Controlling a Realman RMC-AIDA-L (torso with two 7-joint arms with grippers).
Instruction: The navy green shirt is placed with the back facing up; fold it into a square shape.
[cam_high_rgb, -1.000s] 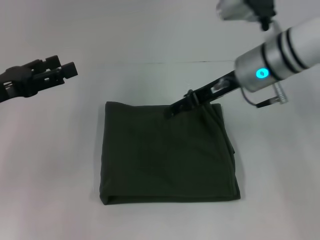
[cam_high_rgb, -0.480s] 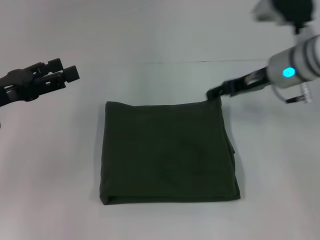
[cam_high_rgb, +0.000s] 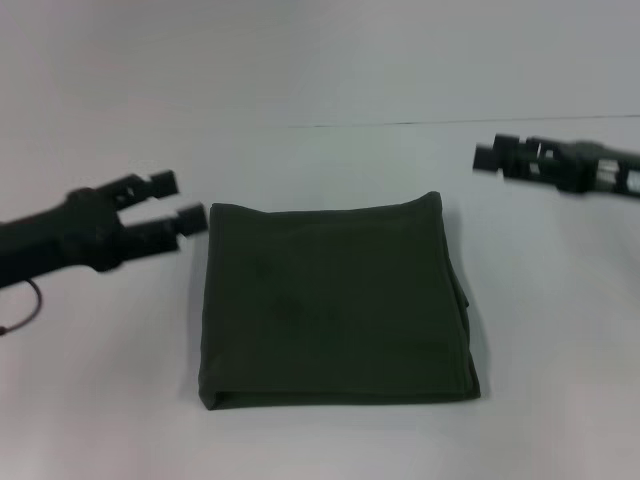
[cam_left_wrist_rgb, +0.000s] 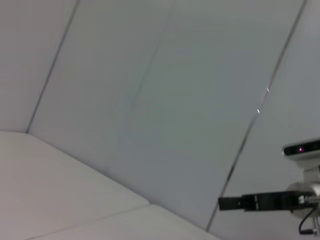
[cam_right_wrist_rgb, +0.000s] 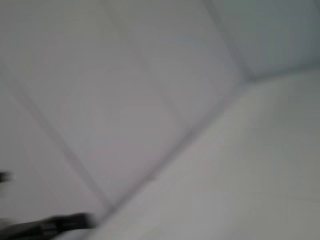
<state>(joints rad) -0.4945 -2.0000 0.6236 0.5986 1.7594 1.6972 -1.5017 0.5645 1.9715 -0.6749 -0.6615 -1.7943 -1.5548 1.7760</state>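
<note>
**Folded shirt on the table, both grippers clear**

Lying flat as a near-square on the white table (cam_high_rgb: 560, 330): the navy green shirt (cam_high_rgb: 335, 305), plain side up. Hovering just off its upper left corner, fingers parted, holding nothing: left gripper (cam_high_rgb: 170, 203). Hanging well apart beyond its upper right corner, finger state impossible to tell: right gripper (cam_high_rgb: 492, 155)

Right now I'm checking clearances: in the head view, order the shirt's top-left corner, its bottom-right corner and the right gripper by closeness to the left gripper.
From the left gripper:
1. Top-left corner of the navy green shirt, just beside the fingertips.
2. Right gripper, across the table on the robot's right.
3. Bottom-right corner, at the near right.
</note>
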